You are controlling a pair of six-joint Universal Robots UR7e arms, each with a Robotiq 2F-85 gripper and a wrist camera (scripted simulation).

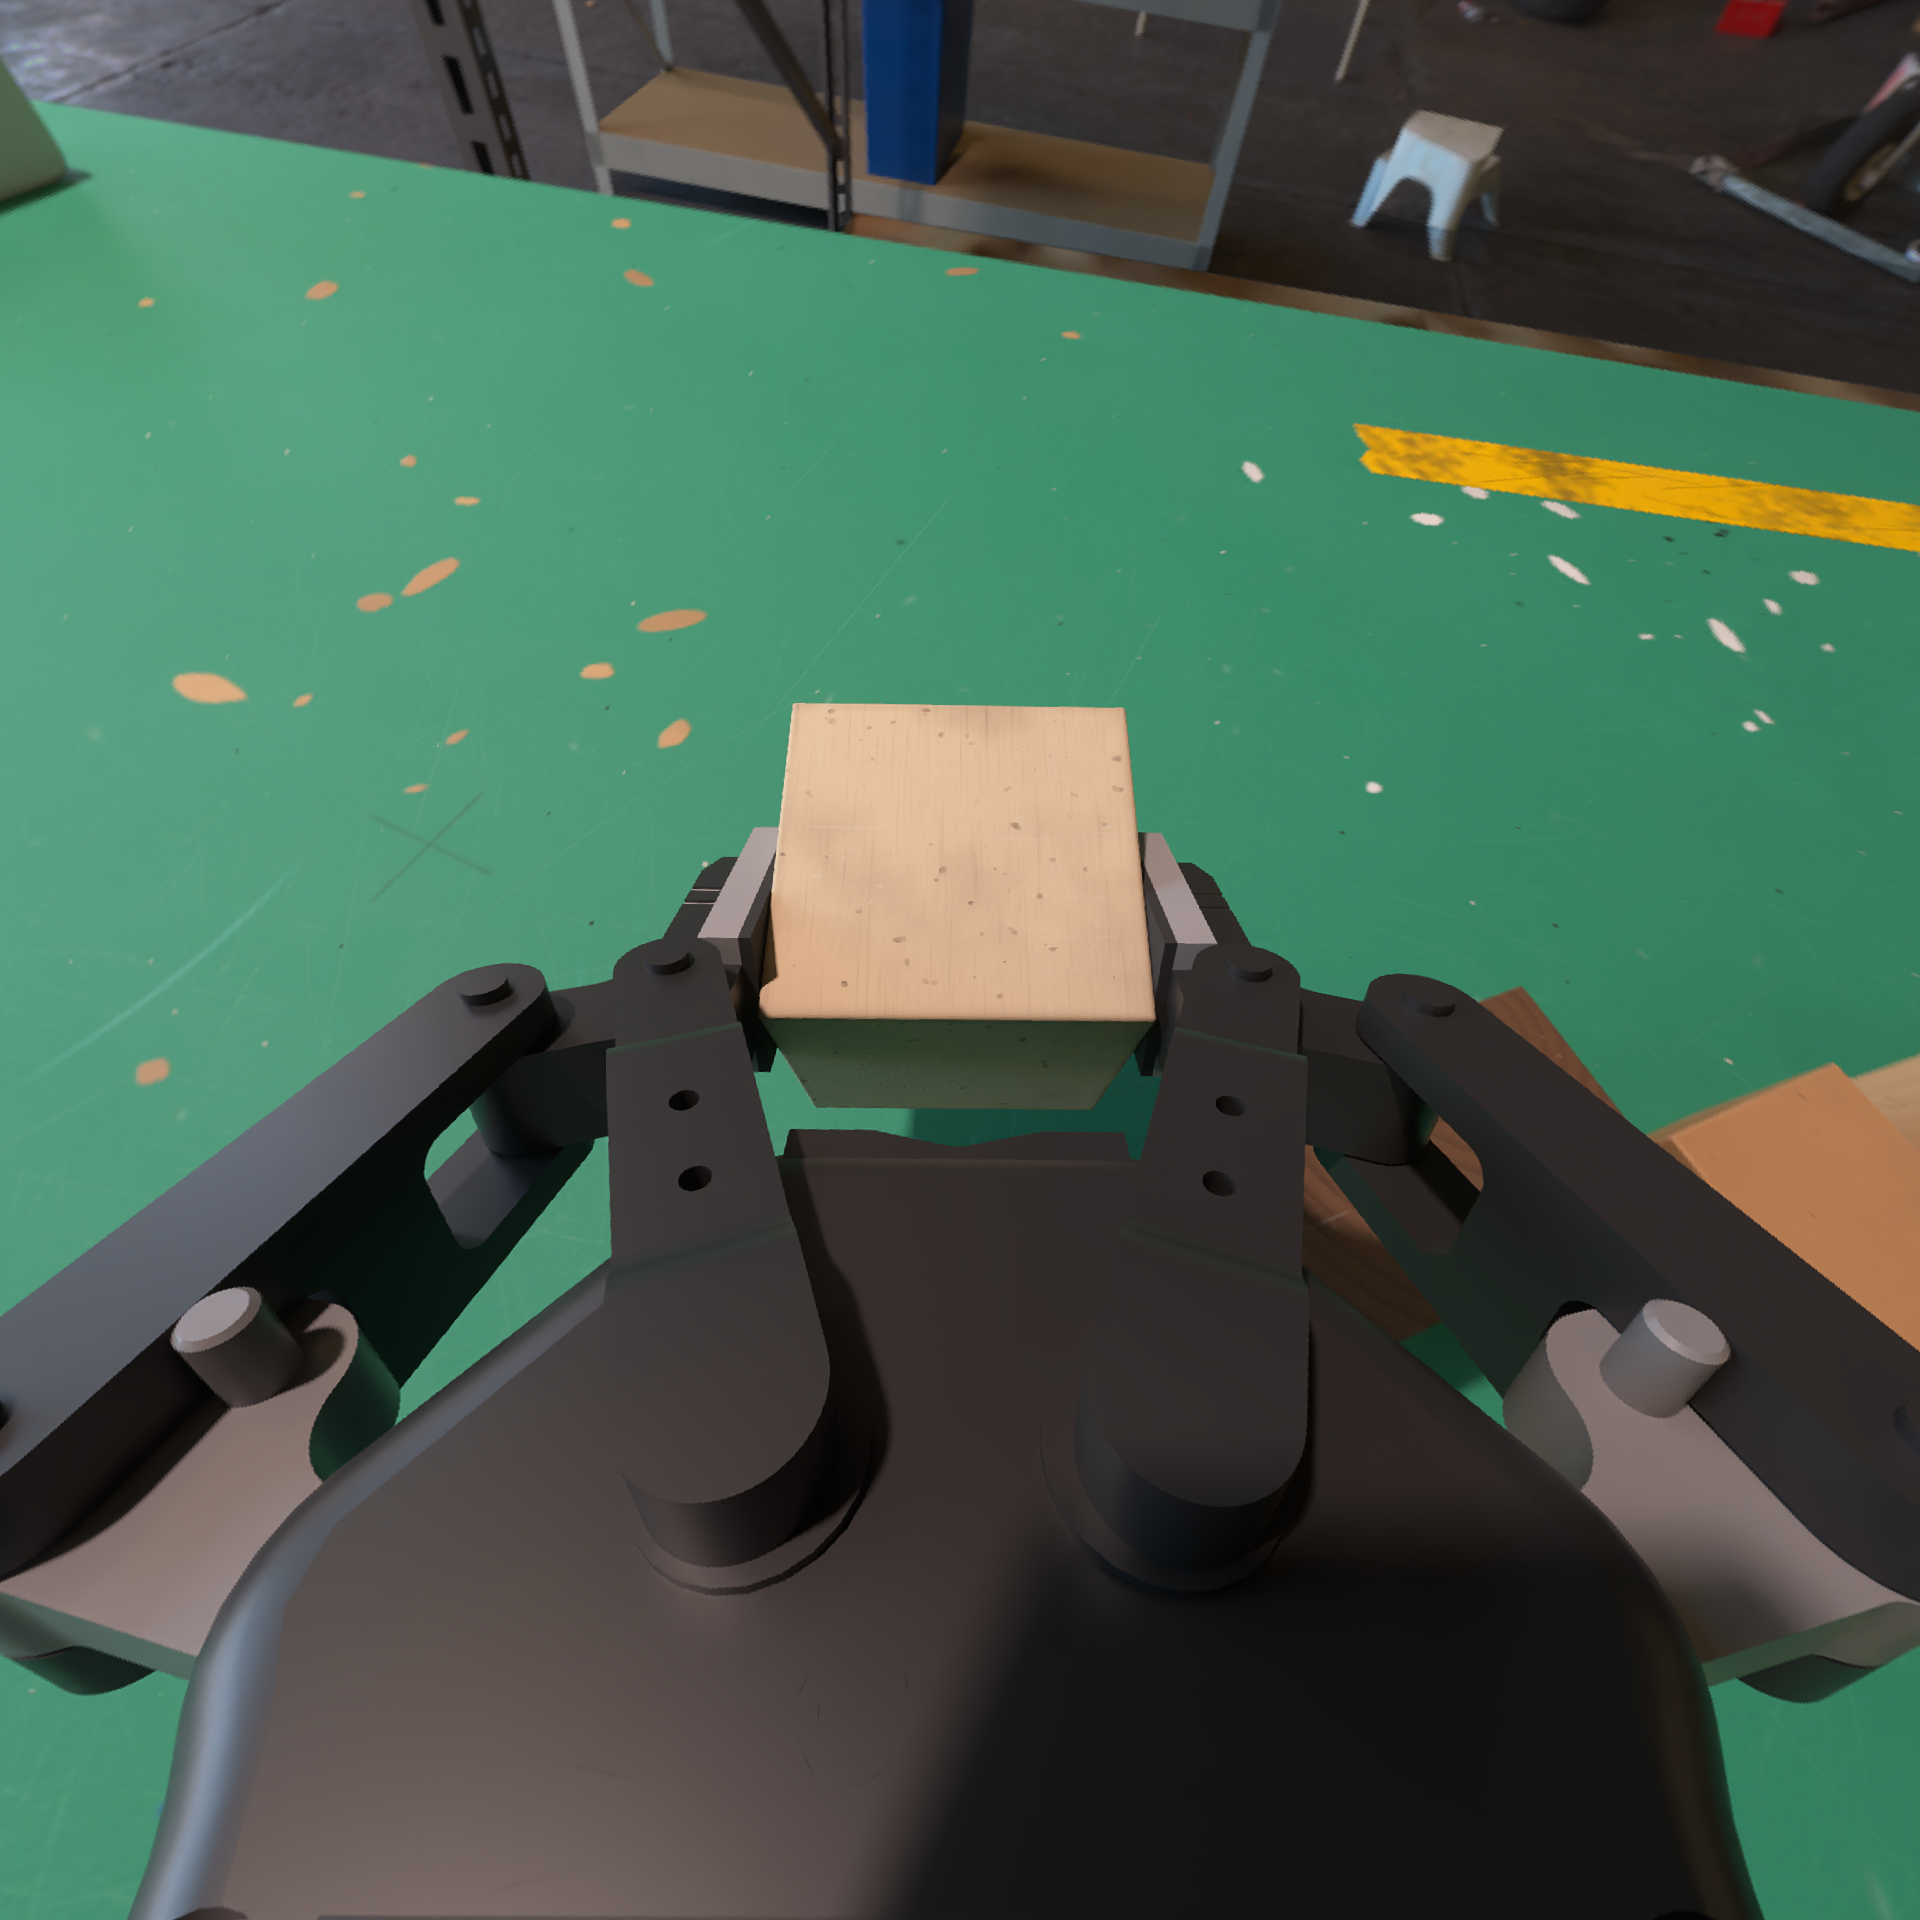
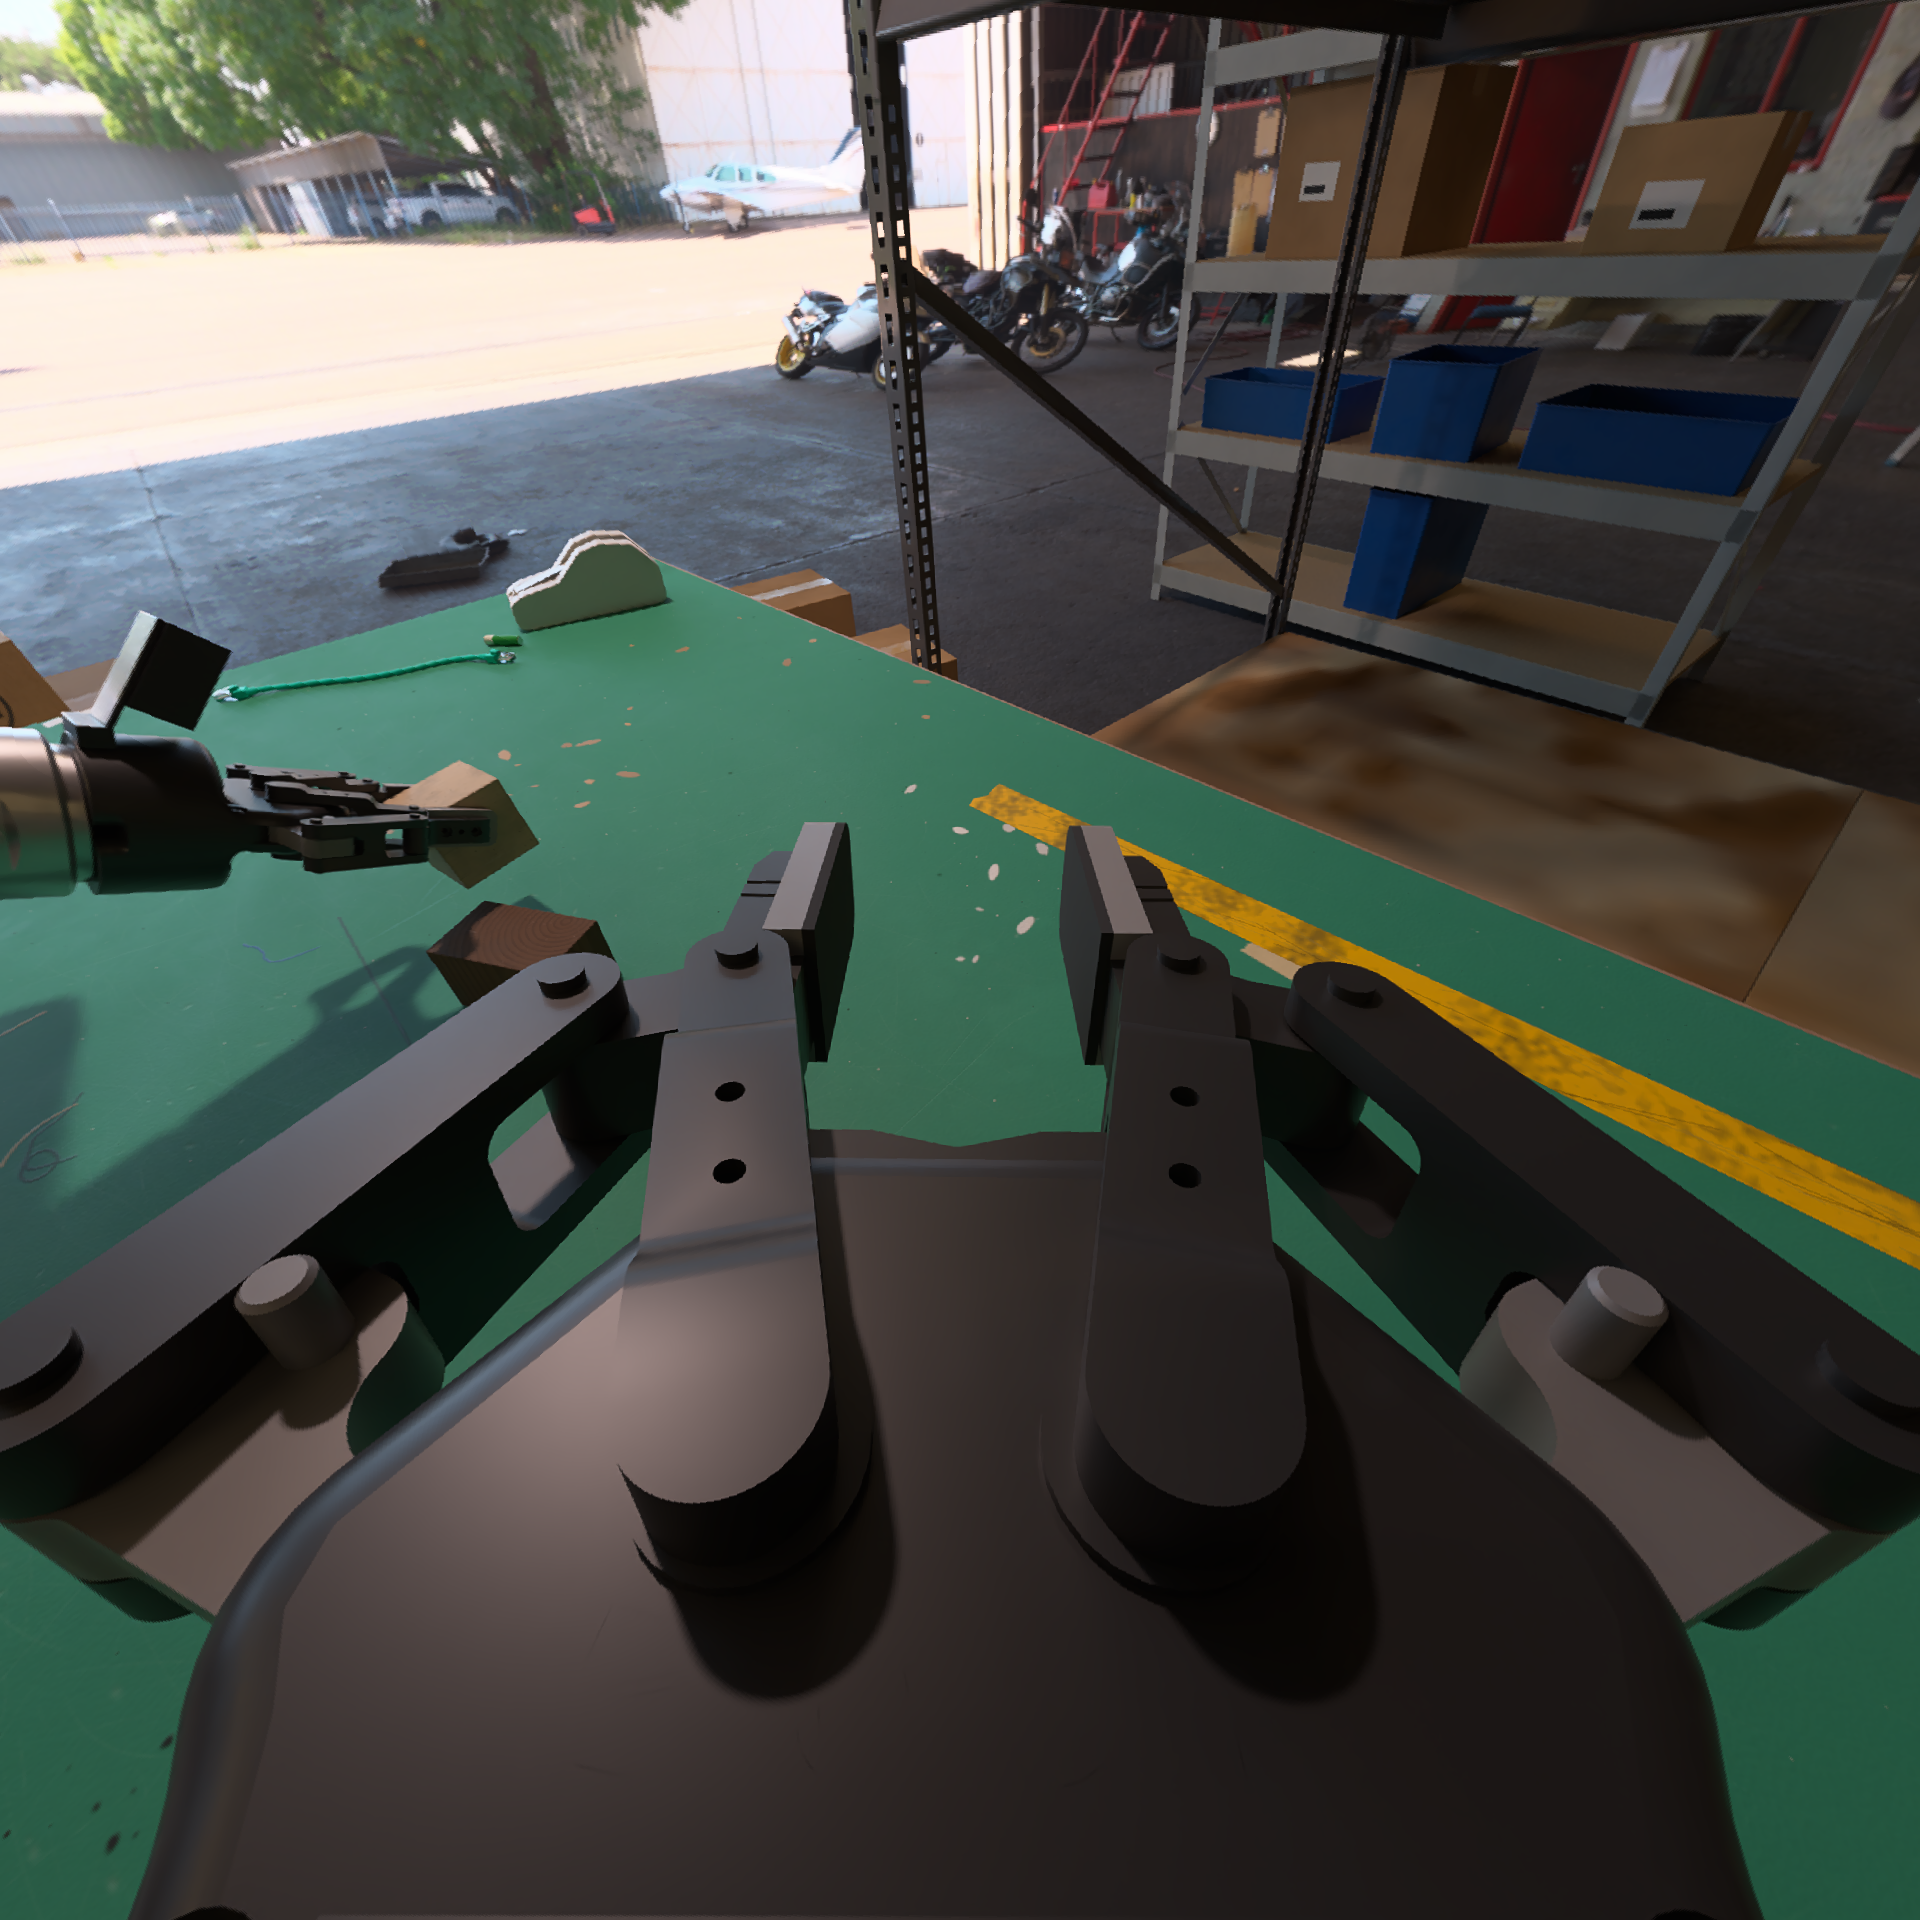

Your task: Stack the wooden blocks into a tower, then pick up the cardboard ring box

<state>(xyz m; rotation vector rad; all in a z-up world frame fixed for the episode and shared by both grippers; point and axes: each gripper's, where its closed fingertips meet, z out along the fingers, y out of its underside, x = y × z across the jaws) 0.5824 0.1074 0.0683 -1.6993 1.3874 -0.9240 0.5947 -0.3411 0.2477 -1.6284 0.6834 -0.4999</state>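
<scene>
My left gripper (image 1: 958, 894) is shut on a pale wooden block (image 1: 956, 831), one finger on each side. In the right wrist view this gripper (image 2: 457, 831) holds the block (image 2: 473, 795) tilted, above the green table. A dark brown wooden block (image 2: 514, 940) rests on the table just below and to the right of it. In the left wrist view that dark block (image 1: 1351, 1247) and an orange-tan block (image 1: 1787, 1174) show at the right, partly hidden behind the fingers. My right gripper (image 2: 956, 925) is open and empty, above the table.
A yellow tape stripe (image 2: 1455, 1029) runs along the green table (image 2: 727, 727) near its right edge. A cream stepped object (image 2: 587, 582) and a green cord (image 2: 364, 673) lie at the far end. Metal shelving (image 2: 1455, 468) with blue bins stands beyond the table.
</scene>
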